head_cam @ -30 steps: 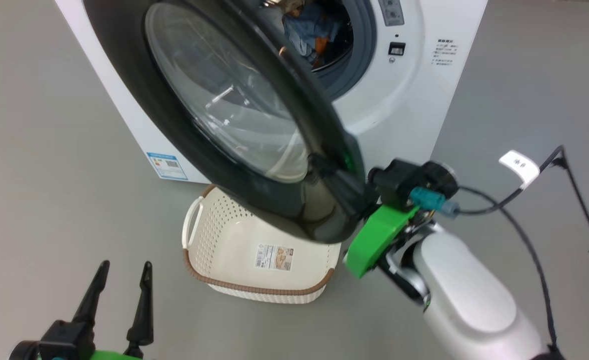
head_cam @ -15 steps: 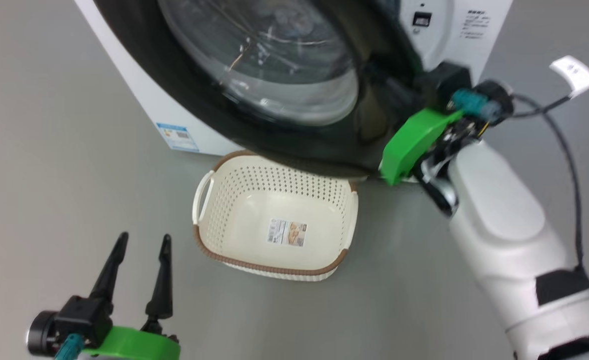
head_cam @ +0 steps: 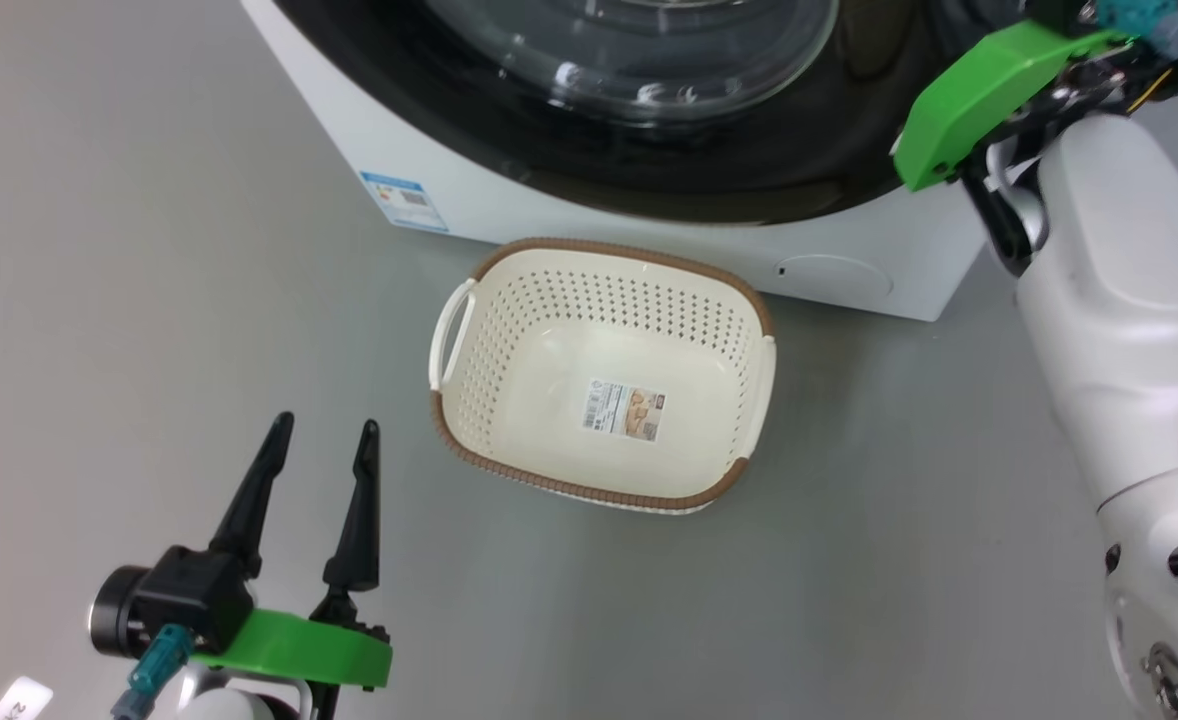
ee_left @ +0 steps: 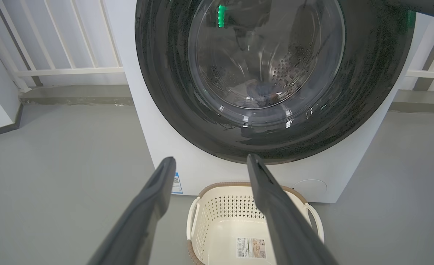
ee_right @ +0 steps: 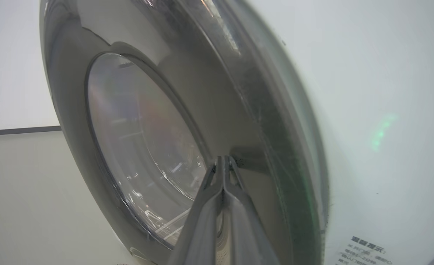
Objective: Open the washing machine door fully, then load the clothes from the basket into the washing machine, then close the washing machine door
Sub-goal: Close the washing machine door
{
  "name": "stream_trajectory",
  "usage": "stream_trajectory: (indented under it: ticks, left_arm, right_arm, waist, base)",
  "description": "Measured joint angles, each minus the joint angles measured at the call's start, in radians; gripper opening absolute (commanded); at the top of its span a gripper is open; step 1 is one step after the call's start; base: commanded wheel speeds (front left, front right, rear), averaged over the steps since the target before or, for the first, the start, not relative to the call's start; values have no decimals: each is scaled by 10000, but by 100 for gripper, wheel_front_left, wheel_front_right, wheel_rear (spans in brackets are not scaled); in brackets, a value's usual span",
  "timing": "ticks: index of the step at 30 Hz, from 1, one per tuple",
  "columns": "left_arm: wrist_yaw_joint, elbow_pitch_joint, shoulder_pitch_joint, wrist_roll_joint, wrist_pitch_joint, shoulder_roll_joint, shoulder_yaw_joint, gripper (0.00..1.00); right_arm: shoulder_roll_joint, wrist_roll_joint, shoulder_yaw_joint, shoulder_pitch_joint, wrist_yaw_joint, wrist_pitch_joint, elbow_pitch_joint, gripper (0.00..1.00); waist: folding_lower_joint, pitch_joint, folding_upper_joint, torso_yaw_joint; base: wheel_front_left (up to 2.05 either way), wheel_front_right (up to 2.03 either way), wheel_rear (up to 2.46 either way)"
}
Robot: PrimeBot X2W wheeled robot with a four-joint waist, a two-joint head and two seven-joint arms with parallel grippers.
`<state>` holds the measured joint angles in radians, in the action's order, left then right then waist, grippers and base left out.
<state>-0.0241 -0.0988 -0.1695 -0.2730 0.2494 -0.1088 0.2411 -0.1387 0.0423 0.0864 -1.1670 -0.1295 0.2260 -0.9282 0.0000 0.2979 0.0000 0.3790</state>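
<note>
The washing machine door point(head_cam: 709, 180) lies flat against, or very nearly against, the white washing machine point(head_cam: 879, 255). My right gripper point(ee_right: 224, 159) is shut, its tips pressed on the door's glossy black rim point(ee_right: 261, 121) beside the glass. The arm's green wrist mount point(head_cam: 979, 90) sits at the door's right edge. Through the glass, a dim bluish heap of clothes point(ee_left: 257, 90) rests in the steel drum. The cream basket point(head_cam: 539, 370) stands empty on the floor below the door. My left gripper point(head_cam: 326, 425) hangs open to the basket's left, holding nothing, and points at the door point(ee_left: 158, 73) and the basket point(ee_left: 224, 221).
Grey floor lies all around the basket and the machine. A white railing point(ee_left: 55, 70) and a low kerb run behind the machine on the left. A blue label point(head_cam: 404, 200) marks the machine's lower left corner.
The door has swung from wide ajar to against the machine front, with my shut right gripper pushing it. The head camera has shifted, and the basket now shows uncovered.
</note>
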Motion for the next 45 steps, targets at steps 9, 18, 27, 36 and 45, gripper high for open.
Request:
stream_trajectory:
  ticks: [9,18,27,36,45]
  left_arm:
    - [-263,-100,-79,351,2,282,-328,100]
    - [-441,-176,-80,523,2,470,-514,100]
    - [-566,-257,-79,708,2,535,-763,100]
    - [-688,-299,-52,959,2,520,-930,100]
    - [-773,-418,64,1030,2,426,-940,100]
  right_arm:
    - [-67,-504,-447,-557,0,228,-828,0]
    - [-6,-690,-872,-632,-12,240,-1116,0]
    - [102,-639,-602,-248,-10,259,-625,0]
    - [309,272,127,1741,-8,286,957,0]
    - [353,932,339,4076,-8,311,3227,31]
  waist:
    - [0,256,0,227]
    - [0,186,0,230]
    - [0,27,0,53]
    - [0,-354,0,-374]
    - [0,-857,0,-947]
  base:
    - [0,0,0]
    - [0,0,0]
    - [0,0,0]
    - [0,0,0]
    - [0,0,0]
